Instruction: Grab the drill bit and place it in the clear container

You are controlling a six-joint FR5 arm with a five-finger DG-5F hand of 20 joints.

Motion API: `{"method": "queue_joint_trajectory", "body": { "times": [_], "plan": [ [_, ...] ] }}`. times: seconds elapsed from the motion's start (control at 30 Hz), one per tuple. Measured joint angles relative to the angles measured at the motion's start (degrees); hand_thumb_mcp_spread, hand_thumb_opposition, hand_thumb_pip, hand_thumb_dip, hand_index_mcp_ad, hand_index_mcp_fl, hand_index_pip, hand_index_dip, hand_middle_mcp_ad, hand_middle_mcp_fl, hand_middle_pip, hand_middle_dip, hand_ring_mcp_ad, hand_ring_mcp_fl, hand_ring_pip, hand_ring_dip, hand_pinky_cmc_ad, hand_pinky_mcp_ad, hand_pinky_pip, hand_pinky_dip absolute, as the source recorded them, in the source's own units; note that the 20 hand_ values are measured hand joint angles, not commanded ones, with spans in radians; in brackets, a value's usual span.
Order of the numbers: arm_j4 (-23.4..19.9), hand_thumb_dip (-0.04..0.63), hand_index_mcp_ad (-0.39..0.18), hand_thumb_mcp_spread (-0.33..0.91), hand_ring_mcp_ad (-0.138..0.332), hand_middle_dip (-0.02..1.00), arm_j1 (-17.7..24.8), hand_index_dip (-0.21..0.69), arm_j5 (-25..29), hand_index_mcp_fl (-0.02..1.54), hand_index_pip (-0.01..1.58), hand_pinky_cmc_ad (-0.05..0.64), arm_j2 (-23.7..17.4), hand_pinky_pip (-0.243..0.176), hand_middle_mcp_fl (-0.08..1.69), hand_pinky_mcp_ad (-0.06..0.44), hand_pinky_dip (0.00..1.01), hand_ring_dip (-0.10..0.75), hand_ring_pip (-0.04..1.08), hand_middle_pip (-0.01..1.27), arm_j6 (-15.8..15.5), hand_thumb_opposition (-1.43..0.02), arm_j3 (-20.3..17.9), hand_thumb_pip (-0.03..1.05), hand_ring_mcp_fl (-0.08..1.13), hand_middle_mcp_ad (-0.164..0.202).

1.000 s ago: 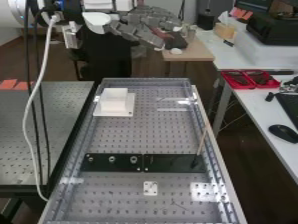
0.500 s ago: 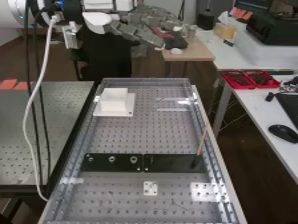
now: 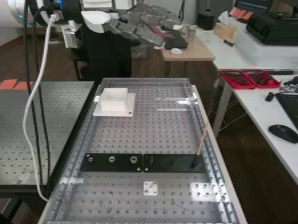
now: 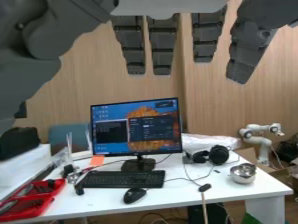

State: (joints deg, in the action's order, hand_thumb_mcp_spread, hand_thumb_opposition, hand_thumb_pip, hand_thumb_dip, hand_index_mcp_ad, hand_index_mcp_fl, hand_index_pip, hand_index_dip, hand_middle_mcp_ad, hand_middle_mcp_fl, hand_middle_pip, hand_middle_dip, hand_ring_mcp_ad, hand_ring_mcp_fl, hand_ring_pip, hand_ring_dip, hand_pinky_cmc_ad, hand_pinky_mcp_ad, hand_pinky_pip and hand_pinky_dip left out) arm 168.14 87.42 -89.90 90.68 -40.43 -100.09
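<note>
While the hand [image 3: 136,31] waits at twelve o'clock in the high view, almost nothing has changed in the last second. It has not gone down to the bench [image 3: 146,132], so the job does not look begun, and the drill bit has still to be picked up.

The fingers [image 4: 162,47] point sideways, long and straight, with gaps between them, and they are not clamped on a thing.

I cannot tell for sure which thing is the drill bit. It may be one of the small round metal bits [image 3: 112,159] on the dark plate [image 3: 100,166] at seven o'clock. A thin stick [image 3: 201,141] with a dark end leans at four o'clock. I cannot pick out the clear container either. The box [image 3: 114,98] near ten o'clock looks white and sits on a flat white base [image 3: 125,113].

Next to the earlier pictures, the stick, the plate and the box are all in the same spots. The next move should bring the hand down, slow and soft, so it does not bump the stick
</note>
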Motion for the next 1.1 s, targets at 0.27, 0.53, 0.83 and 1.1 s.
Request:
{"method": "queue_joint_trajectory", "body": {
  "times": [0.27, 0.53, 0.83, 1.1],
  "plan": [
    [0.1, 0.038, -0.002, 0.25, 0.229, 0.17, -0.4, 0.330, -1.6, 0.19, 0.05, 0.494, 0.2, -0.077, 0.12, 0.396, 0.16, 0.024, 0.10, 0.14, 0.1, -0.60, 0.1, 0.15, 0.01, 0.082],
    [-0.1, 0.038, 0.005, 0.25, 0.229, 0.17, -0.4, 0.330, -0.8, 0.19, 0.05, 0.494, 0.5, -0.077, 0.12, 0.396, 0.16, 0.024, 0.10, 0.14, 0.2, -0.60, 0.1, 0.15, 0.01, 0.087],
    [-0.5, 0.038, -0.003, 0.25, 0.227, 0.17, -0.5, 0.330, -1.6, 0.19, 0.05, 0.494, 0.4, -0.079, 0.12, 0.396, 0.16, 0.024, 0.10, 0.14, 0.1, -0.60, -0.2, 0.15, 0.01, 0.082],
    [-0.7, 0.038, 0.005, 0.25, 0.230, 0.17, -0.3, 0.330, -0.1, 0.19, 0.05, 0.494, 0.0, -0.079, 0.12, 0.396, 0.16, 0.024, 0.10, 0.14, 0.2, -0.60, -0.7, 0.15, 0.01, 0.089]
  ]
}}
